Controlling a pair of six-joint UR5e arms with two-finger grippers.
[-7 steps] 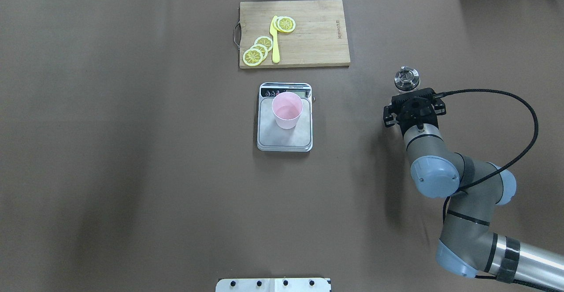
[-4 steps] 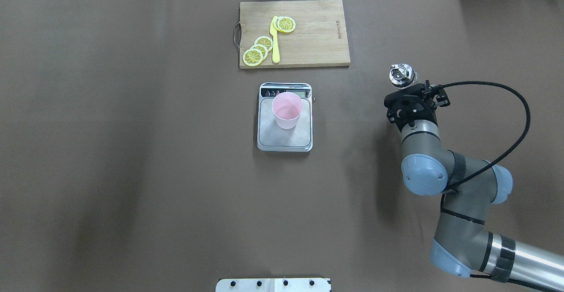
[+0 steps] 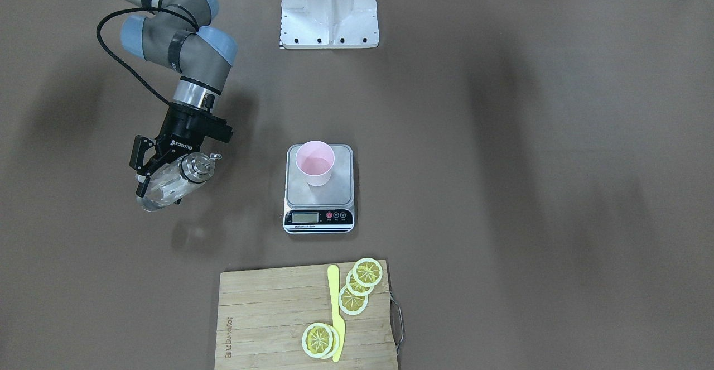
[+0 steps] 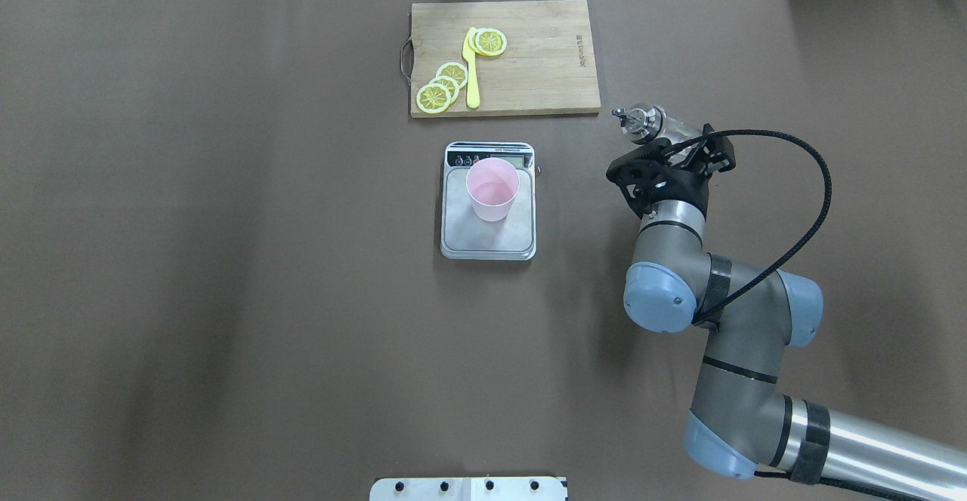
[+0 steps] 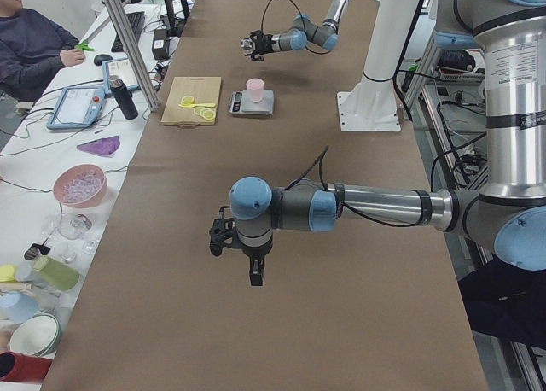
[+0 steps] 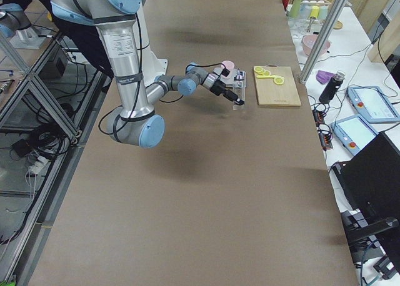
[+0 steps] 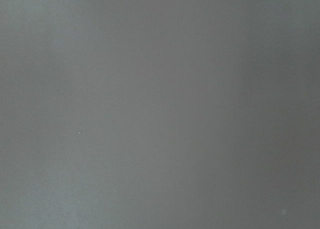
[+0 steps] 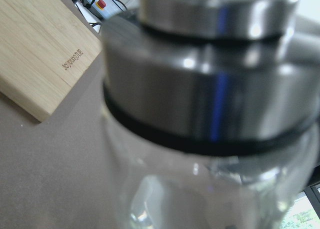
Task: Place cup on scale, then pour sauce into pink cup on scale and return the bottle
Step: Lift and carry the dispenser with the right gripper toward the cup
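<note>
Off to the robot's right of the scale [image 3: 319,191], the right gripper [image 3: 159,183] has its two fingers closed around the glass body of the bottle [image 3: 173,183]. From my remote seat I see the bottle tilted, its metal collar and spout pointing toward the scale and its base angled away. A shadow on the table [image 3: 502,135] sits apart from the bottle, so it hangs in the air rather than resting on the surface. It is well apart from the cup [image 3: 315,163].

The pink cup stands upright on the scale's silver platform, toward the back edge, away from the display strip. I cannot tell how much liquid is in the cup or in the bottle; the glass reads as clear.

From overhead, the bottle's collar [image 4: 642,122] shows just past the black gripper [image 4: 680,149], near the corner of the wooden cutting board [image 4: 529,70]. On that board lie lemon slices [image 4: 442,85] and a yellow knife [image 4: 472,70].

The right wrist camera is filled by the blurred collar and clear glass, with the board's corner behind.

The left gripper [image 5: 247,259] hangs above bare table far from the scale — I see it only from the side, its fingers wide open. Its own camera shows nothing but plain table surface.
</note>
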